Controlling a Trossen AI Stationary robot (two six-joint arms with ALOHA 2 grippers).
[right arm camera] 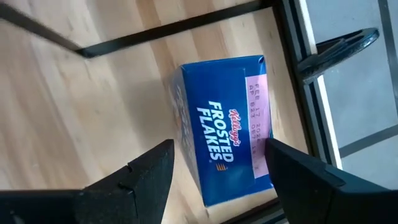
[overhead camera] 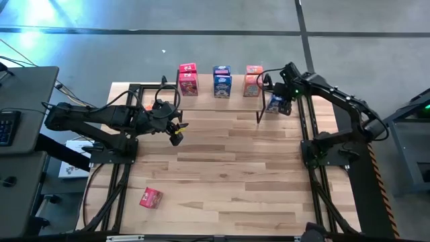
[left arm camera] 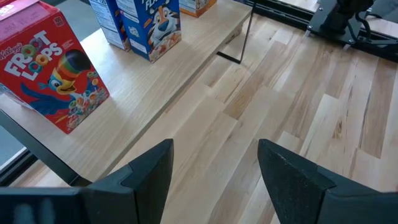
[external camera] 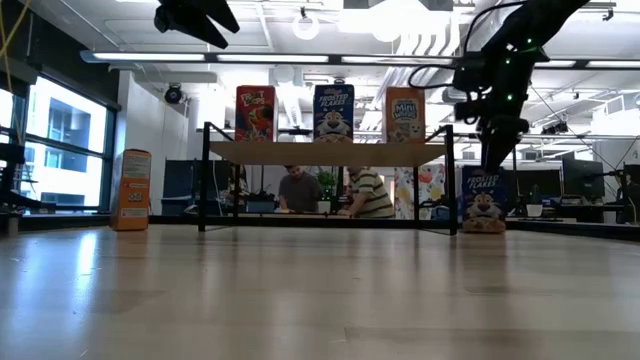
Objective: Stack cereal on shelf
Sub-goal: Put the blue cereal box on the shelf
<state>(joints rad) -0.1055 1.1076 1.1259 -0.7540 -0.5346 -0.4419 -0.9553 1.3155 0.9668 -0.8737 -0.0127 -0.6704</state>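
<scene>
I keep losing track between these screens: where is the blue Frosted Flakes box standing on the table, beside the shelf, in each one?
High view: blue box under the right gripper, right of the shelf.
Low view: right, at, outside the shelf's leg.
Left wrist view: not in it.
Right wrist view: centre, between open fingers.
Shared landmark: the shelf's black leg.

The red box (left arm camera: 53, 78) on the shelf (left arm camera: 161, 74) reads "Kellogg's Froot Loops"; the blue box (right arm camera: 227, 127) on the counter (right arm camera: 74, 124) reads "Kellogg's Frosted Flakes"; in the low view, the orange shelf box (external camera: 405, 114) reads "Mini"; some other print is illegible.
</scene>
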